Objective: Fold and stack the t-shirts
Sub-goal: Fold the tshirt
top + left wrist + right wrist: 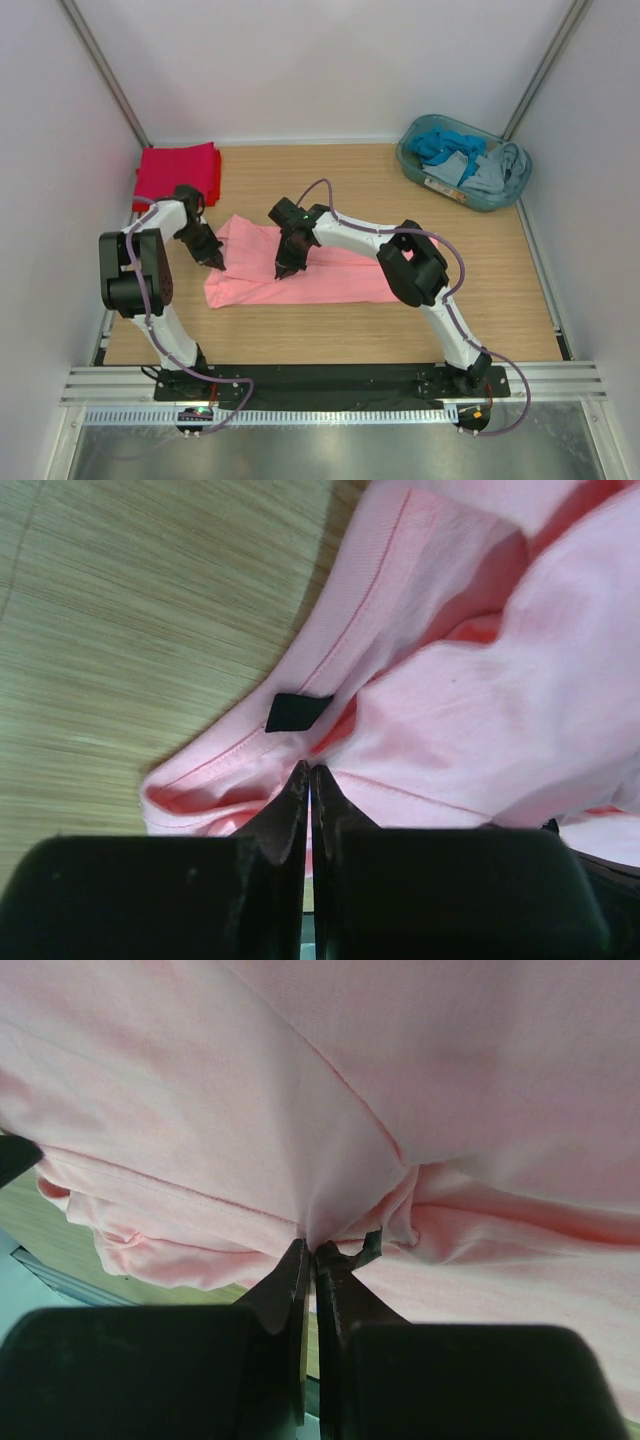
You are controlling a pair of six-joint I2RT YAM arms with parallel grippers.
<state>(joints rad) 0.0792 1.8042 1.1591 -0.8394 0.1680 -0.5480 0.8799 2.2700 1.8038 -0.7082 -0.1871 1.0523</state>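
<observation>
The salmon-pink t-shirt [330, 275] lies partly folded in the middle of the table. Its small dark neck label [297, 711] shows in the left wrist view. My left gripper [214, 259] is at the shirt's left edge, shut on its cloth [420, 720] by the collar. My right gripper [284, 271] is over the shirt's middle, shut on a pinched fold of the pink cloth [300, 1110]. The bright red t-shirt [178, 171] lies folded at the back left corner, apart from both grippers.
A teal basket [415, 166] with blue and grey clothes stands at the back right. White walls close the table on three sides. Bare wood [330, 180] lies behind and in front of the pink shirt.
</observation>
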